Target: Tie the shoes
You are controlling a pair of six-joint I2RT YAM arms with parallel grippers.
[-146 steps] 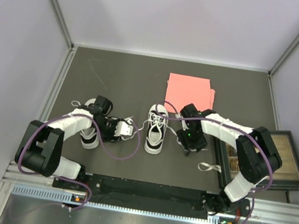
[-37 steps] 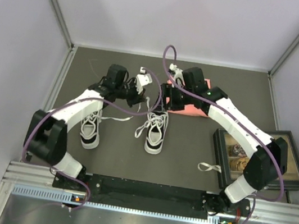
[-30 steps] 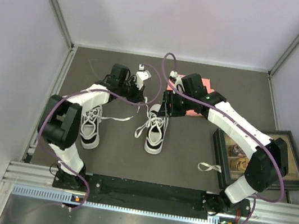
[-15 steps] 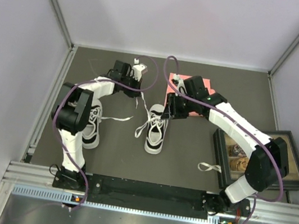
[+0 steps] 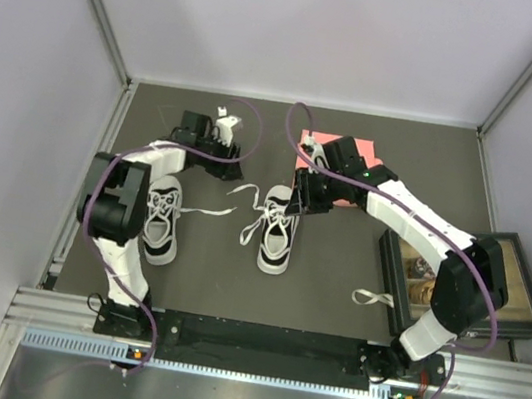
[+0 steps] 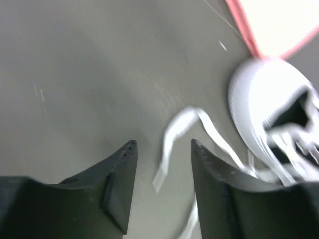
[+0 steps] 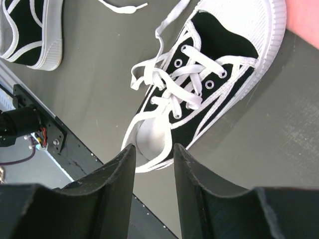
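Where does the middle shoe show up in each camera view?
Top external: middle shoe near the picture's centre.
Left wrist: right edge, toe end only, blurred.
Right wrist: centre, most of the shoe.
Shared landmark: pink sheet by its toe.

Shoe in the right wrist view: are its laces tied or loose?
Loose. The laces cross through the eyelets, but their ends trail over the table; no bow shows.

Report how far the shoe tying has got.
Done: nothing. The left shoe and the middle shoe show no bow, and their laces trail loose. In hand: nothing. The left gripper and right gripper are both open and empty, the right one above the middle shoe. Remaining: both bows.
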